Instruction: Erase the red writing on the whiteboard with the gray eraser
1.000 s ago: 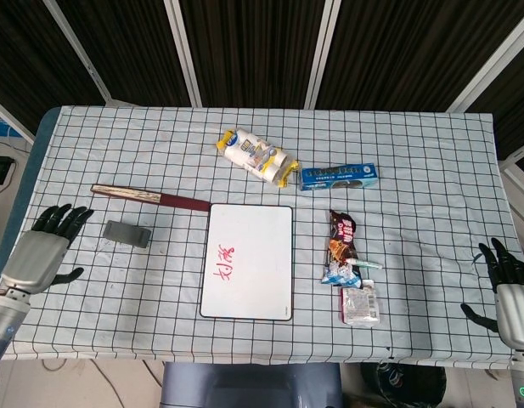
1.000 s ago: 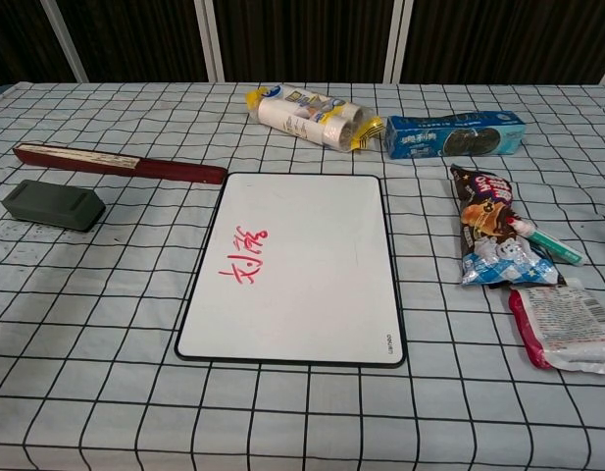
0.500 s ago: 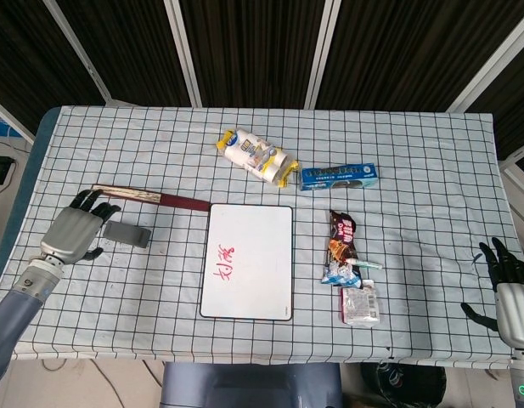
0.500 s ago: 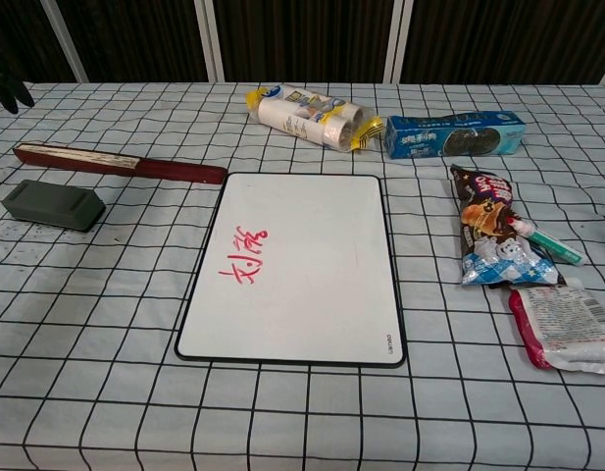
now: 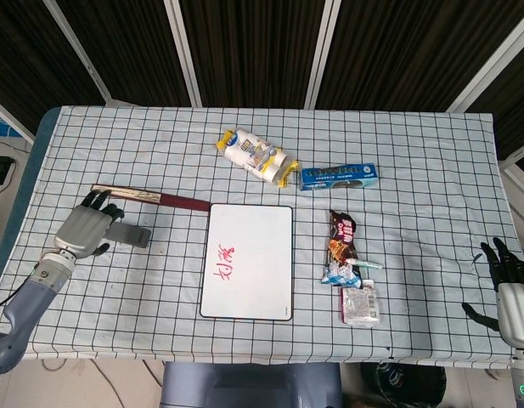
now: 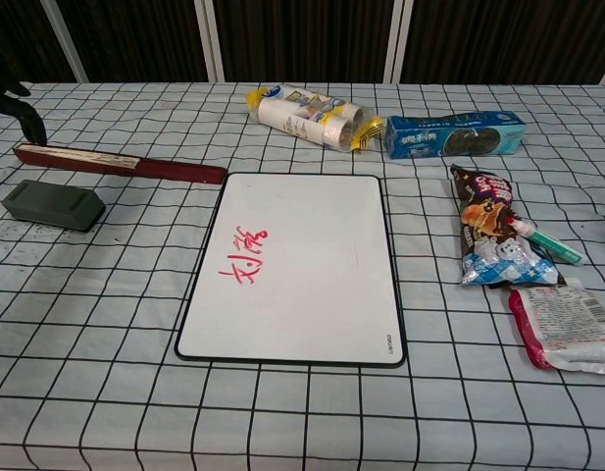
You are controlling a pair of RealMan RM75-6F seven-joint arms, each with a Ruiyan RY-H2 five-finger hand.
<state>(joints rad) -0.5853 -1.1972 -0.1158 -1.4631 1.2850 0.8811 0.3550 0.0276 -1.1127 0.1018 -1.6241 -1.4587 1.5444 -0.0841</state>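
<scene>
Left hand (image 5: 86,228) moved in over gray eraser (image 5: 131,235), fingers spread, holding nothing; right hand (image 5: 508,287) spread, idle.

The left hand (image 5: 85,228) covers the gray eraser's (image 5: 134,235) near end; in chest view only its fingers (image 6: 25,110) show at the frame edge.
</scene>
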